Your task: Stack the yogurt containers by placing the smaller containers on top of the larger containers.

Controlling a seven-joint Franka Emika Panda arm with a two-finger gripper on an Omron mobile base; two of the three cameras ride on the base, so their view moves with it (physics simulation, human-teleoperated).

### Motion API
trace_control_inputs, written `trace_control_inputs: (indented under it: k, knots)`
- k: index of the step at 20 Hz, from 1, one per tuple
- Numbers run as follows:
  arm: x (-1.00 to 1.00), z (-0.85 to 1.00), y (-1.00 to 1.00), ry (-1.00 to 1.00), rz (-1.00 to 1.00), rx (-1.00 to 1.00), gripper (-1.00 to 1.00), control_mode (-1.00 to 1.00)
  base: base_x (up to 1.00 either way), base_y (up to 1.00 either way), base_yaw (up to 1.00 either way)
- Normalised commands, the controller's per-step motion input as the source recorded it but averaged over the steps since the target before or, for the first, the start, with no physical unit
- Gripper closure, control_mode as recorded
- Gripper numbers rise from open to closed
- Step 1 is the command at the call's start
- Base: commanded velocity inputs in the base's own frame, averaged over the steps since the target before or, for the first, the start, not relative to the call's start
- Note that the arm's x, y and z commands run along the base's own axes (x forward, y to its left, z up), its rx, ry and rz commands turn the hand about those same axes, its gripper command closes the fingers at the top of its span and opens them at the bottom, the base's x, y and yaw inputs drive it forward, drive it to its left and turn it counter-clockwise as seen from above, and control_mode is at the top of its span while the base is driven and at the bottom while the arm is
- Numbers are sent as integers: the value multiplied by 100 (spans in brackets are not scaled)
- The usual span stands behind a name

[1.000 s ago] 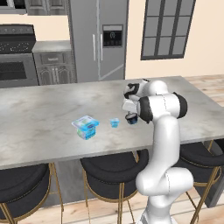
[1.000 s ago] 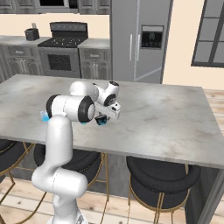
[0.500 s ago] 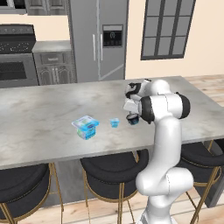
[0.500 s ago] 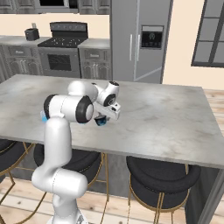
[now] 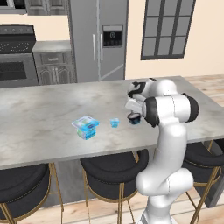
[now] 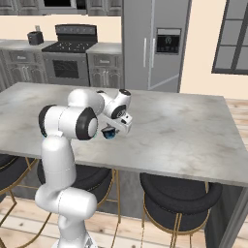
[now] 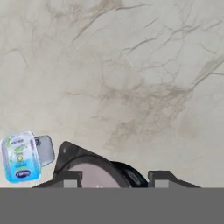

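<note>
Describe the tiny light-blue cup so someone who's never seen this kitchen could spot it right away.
Start at the long grey marble island counter with the stools beneath it. Near its front edge, the tiny light-blue cup stands alone between the blue boxy pack and the small black round cup at the gripper. It is the smallest, palest and squarish.

Black cup (image 7: 94, 173): lower half cut off at hand view's bottom, pincer (image 7: 113, 180) tips mostly too. In right base view, arm hides part of it; grip unclear.
</note>
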Motion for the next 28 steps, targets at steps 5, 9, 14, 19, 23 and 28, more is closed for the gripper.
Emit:
trace_control_inputs:
  k: [5, 9, 14, 19, 23, 28]
  knots:
    - [-36, 27, 18, -8, -5, 3, 100, -100, 0, 0, 0]
    - [-24, 35, 24, -4, -5, 3, 100, -100, 0, 0, 0]
    - [-22, 34, 26, -2, -4, 4, 100, -100, 0, 0, 0]
    - [-10, 26, 30, -1, -6, 2, 100, -100, 0, 0, 0]
    - [-1, 28, 15, 0, -5, 13, 100, -100, 0, 0, 0]
    - [0, 18, 18, 0, -6, 13, 100, -100, 0, 0, 0]
